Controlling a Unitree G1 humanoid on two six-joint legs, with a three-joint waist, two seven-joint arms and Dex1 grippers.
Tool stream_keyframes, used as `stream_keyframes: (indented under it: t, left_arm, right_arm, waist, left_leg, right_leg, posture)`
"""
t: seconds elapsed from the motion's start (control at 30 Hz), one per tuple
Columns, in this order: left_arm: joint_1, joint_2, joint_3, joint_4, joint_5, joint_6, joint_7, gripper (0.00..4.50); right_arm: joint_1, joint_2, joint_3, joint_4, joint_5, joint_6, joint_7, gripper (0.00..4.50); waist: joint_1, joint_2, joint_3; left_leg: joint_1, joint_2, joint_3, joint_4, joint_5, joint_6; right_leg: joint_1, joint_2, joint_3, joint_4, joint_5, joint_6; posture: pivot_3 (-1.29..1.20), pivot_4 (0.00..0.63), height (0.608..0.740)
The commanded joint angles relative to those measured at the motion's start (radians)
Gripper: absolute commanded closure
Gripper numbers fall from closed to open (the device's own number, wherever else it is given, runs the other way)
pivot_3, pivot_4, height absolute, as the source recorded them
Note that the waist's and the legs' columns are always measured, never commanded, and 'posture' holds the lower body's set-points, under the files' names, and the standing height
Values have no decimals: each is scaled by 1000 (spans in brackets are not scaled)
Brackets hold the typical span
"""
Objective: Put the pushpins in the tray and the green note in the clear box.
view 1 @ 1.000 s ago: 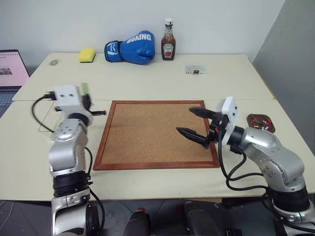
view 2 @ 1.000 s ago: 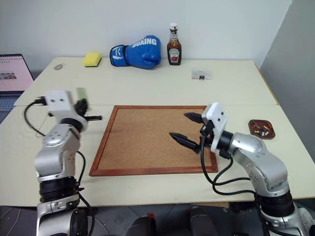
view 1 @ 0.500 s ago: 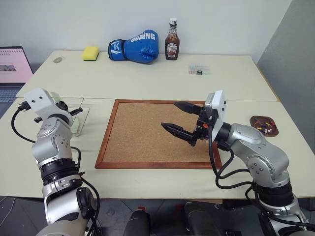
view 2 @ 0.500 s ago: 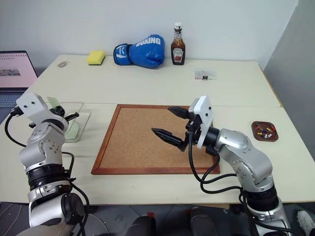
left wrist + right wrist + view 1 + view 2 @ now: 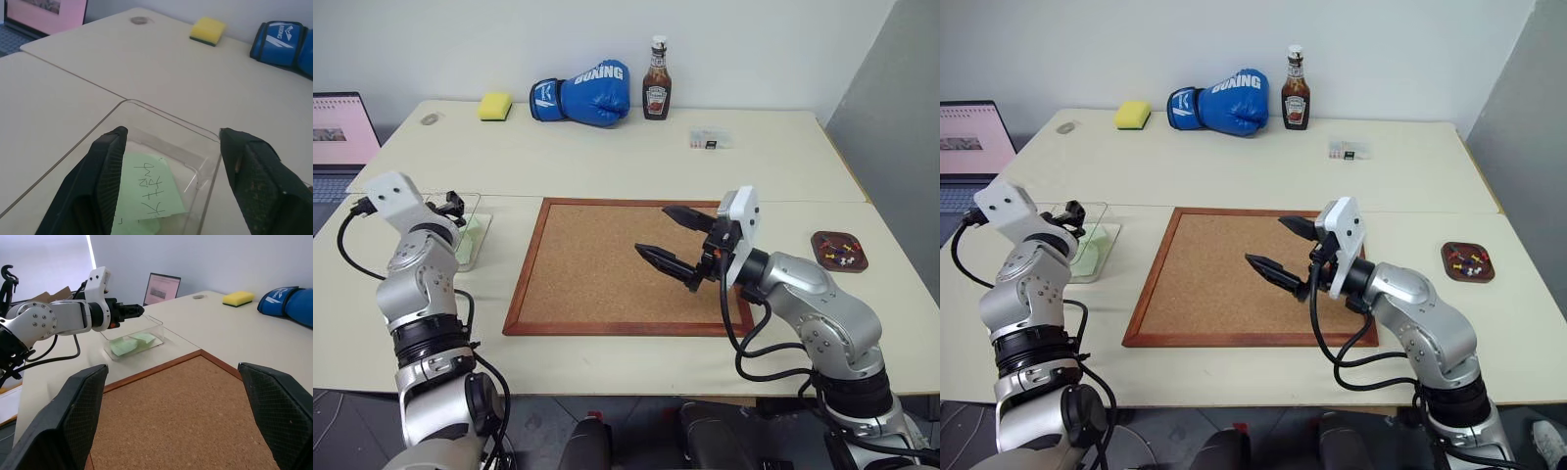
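The green note point(image 5: 146, 188), with handwriting on it, lies flat inside the clear box point(image 5: 171, 120) at the table's left. My left gripper point(image 5: 172, 132) hangs open just above the box point(image 5: 475, 235), its black fingers point(image 5: 110, 161) apart from the note. Over the corkboard point(image 5: 597, 269) my right gripper point(image 5: 654, 231) stands wide open and empty, pointing left. Far right on the table sits the small dark brown tray point(image 5: 819, 257) with the pushpins point(image 5: 843, 248) in it, red and light heads showing.
A blue boxing glove point(image 5: 578, 93), a ketchup bottle point(image 5: 656, 78) and a yellow sponge point(image 5: 493, 106) line the back edge. A small clear labelled case point(image 5: 710, 139) lies back right. A laptop point(image 5: 340, 132) stands at far left.
My left gripper has opened above the clear box, and the green note it held now lies in the box. The right gripper stays open over the corkboard.
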Motion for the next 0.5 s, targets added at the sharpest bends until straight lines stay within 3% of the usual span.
stream_keyframes:
  t: [0.03, 0.1, 0.17, 0.27, 0.5]
  left_arm:
    - [73, -13, -98, -198, -5, 5, -76, 343]
    - [124, -28, -149, -286, -1, 6, -100, 59]
    - [163, -42, -188, -361, 4, 13, -108, 59]
    - [292, -98, -281, -538, -2, 18, -125, 59]
    - [447, -212, -350, -663, 17, 28, -77, 59]
  right_arm:
    - [30, 12, -12, -33, -63, -12, -92, 0]
    - [51, 20, -3, -42, -101, -8, -138, 0]
    - [71, 32, -5, -49, -131, -9, -182, 0]
    - [145, 74, 2, -41, -284, -31, -364, 0]
    - [251, 93, -29, -66, -413, -81, -460, 0]
  waist:
    - [2, 0, 0]
    - [2, 0, 0]
    - [2, 0, 0]
    - [1, -1, -1]
    - [1, -1, -2]
  left_leg:
    - [-1, 0, 0, 0, 0, 0]
    - [-1, 0, 0, 0, 0, 0]
    - [-1, 0, 0, 0, 0, 0]
    - [0, 0, 0, 1, 0, 0]
    - [2, 0, 3, 0, 0, 0]
  right_leg:
    - [0, 0, 0, 0, 0, 0]
    - [-1, 0, 0, 0, 0, 0]
    - [-1, 0, 0, 0, 0, 0]
    - [-1, 0, 0, 1, 0, 0]
    - [0, 0, 3, 1, 0, -1]
  posture:
    - [0, 150, 740]
    - [0, 150, 740]
    - [0, 150, 740]
    - [0, 150, 740]
    - [0, 150, 740]
